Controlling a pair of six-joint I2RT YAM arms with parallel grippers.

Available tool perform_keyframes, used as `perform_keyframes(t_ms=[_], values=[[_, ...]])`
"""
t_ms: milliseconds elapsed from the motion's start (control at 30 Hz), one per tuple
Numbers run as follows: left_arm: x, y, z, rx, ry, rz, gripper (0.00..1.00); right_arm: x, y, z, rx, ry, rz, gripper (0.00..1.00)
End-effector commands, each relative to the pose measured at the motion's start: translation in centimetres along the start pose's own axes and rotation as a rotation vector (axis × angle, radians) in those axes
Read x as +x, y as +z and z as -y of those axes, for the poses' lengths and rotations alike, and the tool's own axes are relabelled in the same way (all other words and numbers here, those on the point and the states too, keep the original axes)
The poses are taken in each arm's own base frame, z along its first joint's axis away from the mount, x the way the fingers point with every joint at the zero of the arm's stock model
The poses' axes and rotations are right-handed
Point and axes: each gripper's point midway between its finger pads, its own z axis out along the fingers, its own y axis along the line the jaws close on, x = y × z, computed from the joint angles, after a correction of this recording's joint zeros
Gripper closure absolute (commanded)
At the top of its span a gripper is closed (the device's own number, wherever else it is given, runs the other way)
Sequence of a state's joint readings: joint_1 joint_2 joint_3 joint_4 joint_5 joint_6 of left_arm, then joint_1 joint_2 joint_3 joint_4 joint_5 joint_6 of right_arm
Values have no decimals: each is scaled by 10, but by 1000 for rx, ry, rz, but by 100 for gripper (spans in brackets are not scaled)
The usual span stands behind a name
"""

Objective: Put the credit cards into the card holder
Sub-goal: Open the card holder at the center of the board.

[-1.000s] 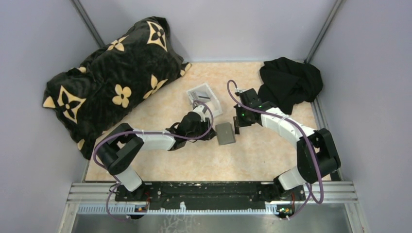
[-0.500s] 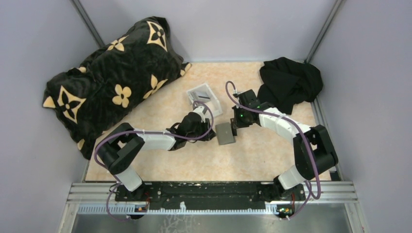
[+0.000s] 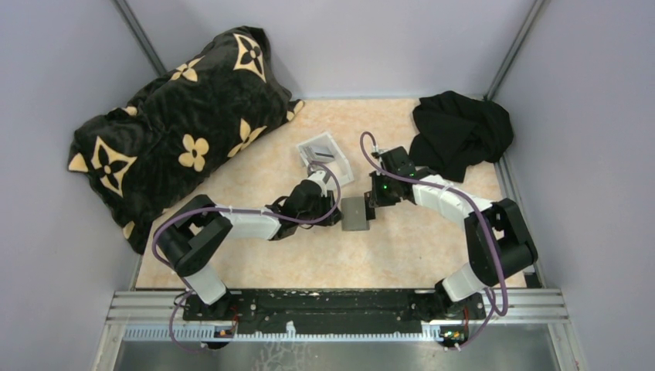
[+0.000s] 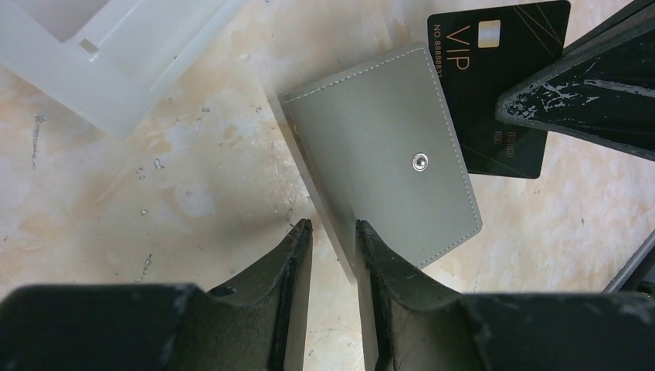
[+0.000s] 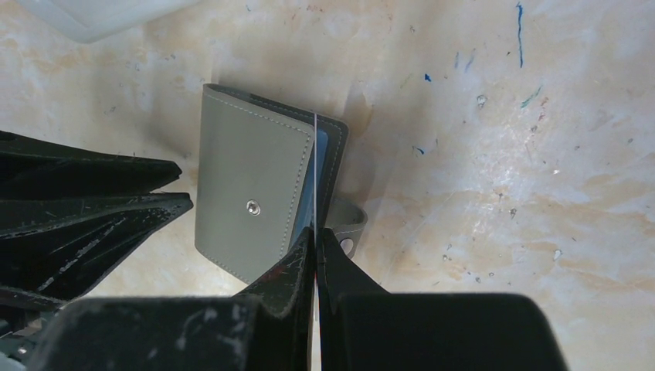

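The folded grey wallet (image 3: 357, 213) lies mid-worktop (image 3: 402, 255), well clear of every edge. Left jaws, narrowly parted, sit beside its spine. Right jaws, closed tight, hold 1 black card (image 4: 487, 62) at its open side.

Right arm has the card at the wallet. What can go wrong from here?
The credit card sits edge-on at the open side of the card holder; it might slide between the flaps, missing a slot.
The left gripper is only beside one edge, so the right gripper's push may pivot the card holder.
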State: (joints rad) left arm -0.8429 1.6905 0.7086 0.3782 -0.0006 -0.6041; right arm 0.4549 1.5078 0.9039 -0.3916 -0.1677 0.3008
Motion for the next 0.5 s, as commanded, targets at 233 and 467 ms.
perform_keyframes(t_ms=[233, 467], values=[[0, 1, 1, -15, 21, -1, 67, -4, -9, -9, -93, 69, 42, 100], [4, -2, -3, -28, 17, -8, 68, -6, -14, -13, -123, 88, 62, 100]])
